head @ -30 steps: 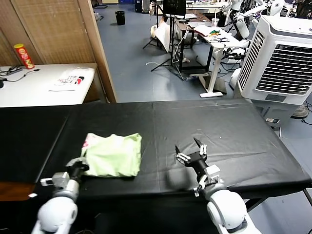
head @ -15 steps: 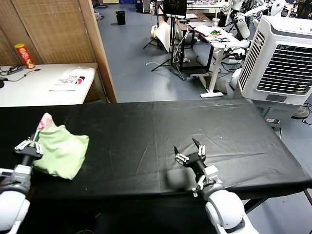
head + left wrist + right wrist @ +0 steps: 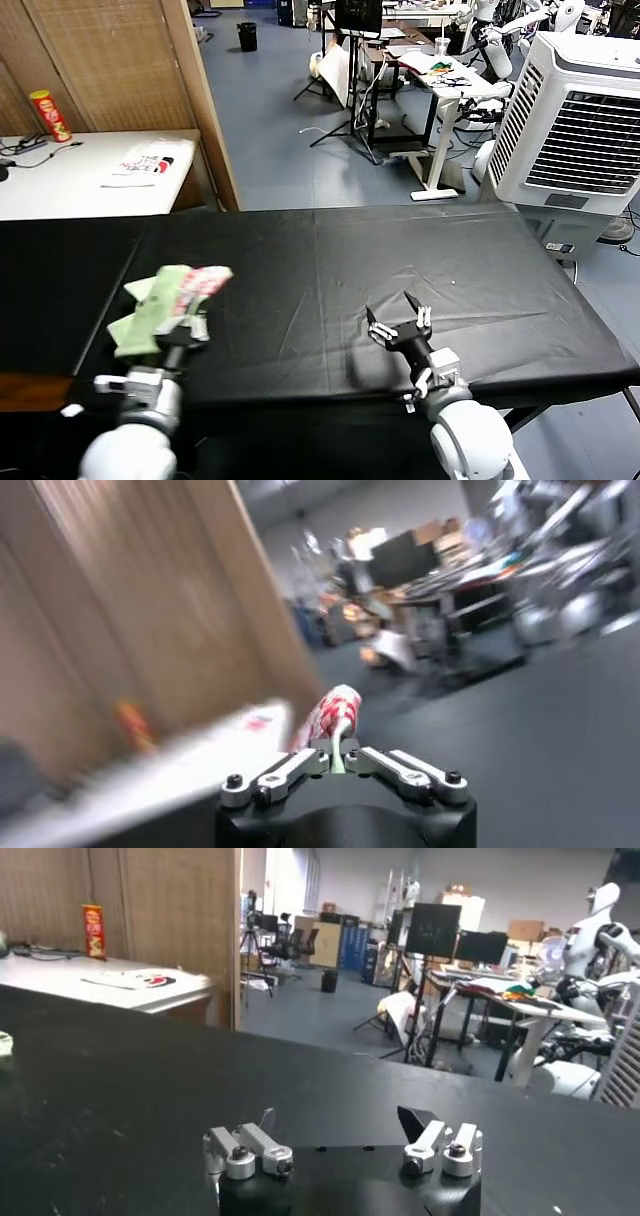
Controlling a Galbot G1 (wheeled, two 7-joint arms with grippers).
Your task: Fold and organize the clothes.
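The clothes (image 3: 158, 304), a pale green shirt with a pink-white patterned patch, hang bunched above the left part of the black table (image 3: 400, 250). My left gripper (image 3: 183, 330) is shut on the fabric from below. In the left wrist view a thin green fold of the clothes (image 3: 333, 742) is pinched between the closed jaws of the left gripper (image 3: 337, 765), with the pink-white patch above it. My right gripper (image 3: 398, 316) hovers open over the table's front right, nothing between its fingers; the right wrist view shows the right gripper (image 3: 340, 1130) with jaws wide apart.
A white side table (image 3: 80, 175) with a red can (image 3: 47, 114) stands at the back left. A wooden partition (image 3: 150, 60) rises behind it. A white air cooler (image 3: 580, 120) stands at the right, beyond the table's edge.
My left gripper has swung the shirt from the table's far left edge back toward the middle-left, lifted and bunched. The right gripper shifted slightly right and stays open.
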